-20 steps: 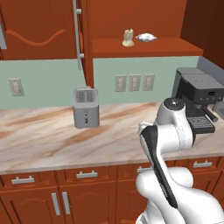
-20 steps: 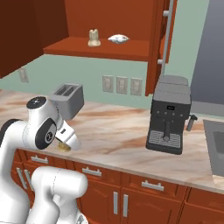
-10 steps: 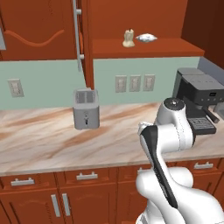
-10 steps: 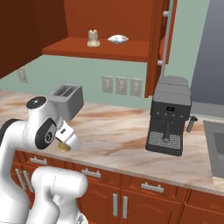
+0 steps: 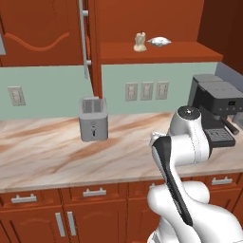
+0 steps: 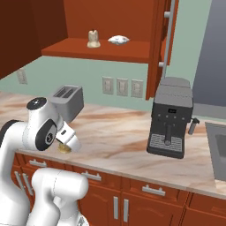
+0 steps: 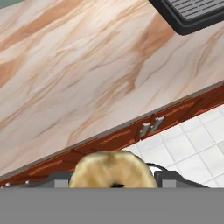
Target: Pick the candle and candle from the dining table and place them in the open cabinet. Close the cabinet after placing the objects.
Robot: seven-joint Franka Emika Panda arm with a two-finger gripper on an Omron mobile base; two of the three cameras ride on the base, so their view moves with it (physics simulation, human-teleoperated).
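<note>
A squat tan-yellow candle (image 7: 111,168) sits between my fingertips, my gripper (image 7: 112,180) shut on it. In the right base view the gripper (image 6: 67,144) hangs low at the marble counter's front edge with the candle (image 6: 64,149) under it. The taller cream candle (image 5: 139,42) (image 6: 92,38) stands on the shelf of the open cabinet (image 5: 156,51) (image 6: 99,49) above the counter. The cabinet's door (image 5: 88,38) (image 6: 161,39) stands swung out towards me. The dining table is out of view.
A grey-white oblong object (image 5: 158,42) (image 6: 118,39) lies beside the cream candle. On the marble counter (image 5: 52,152) stand a toaster (image 5: 93,118) (image 6: 67,99) and a black coffee machine (image 5: 216,107) (image 6: 170,117). A sink (image 6: 218,150) lies at the right.
</note>
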